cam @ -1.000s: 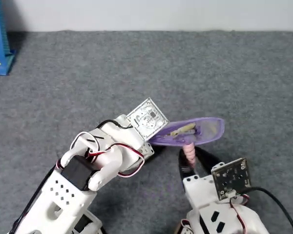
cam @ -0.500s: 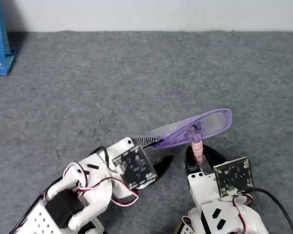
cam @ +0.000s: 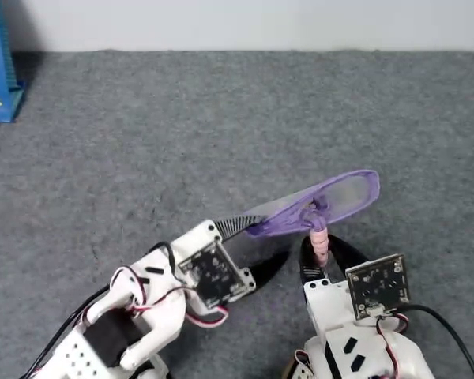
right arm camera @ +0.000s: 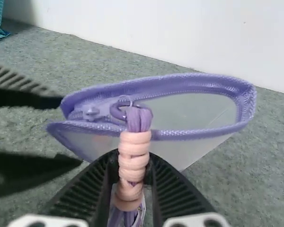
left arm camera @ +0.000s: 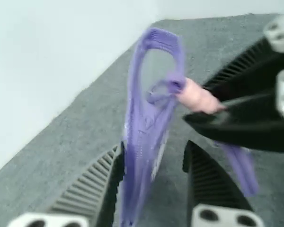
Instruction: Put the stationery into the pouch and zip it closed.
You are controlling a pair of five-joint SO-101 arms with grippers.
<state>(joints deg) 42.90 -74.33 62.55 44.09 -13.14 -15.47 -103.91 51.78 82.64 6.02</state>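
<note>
A: Hanging above the grey carpet [cam: 221, 118], the purple pouch [cam: 332, 201] is right of centre, near the arms. Who's holding it?

B: Right gripper [right arm camera: 131, 163], clamped on the pink braided zipper pull [cam: 318, 237]. Left gripper [left arm camera: 154, 156] has its fingers apart either side of the pouch's left end, no pinch.

A: Risk?

B: Nothing anchors that end, so a tug likely drags or swings the whole pouch instead of zipping it. The cord could slip too. Can't tell how far the zip has run.
</note>
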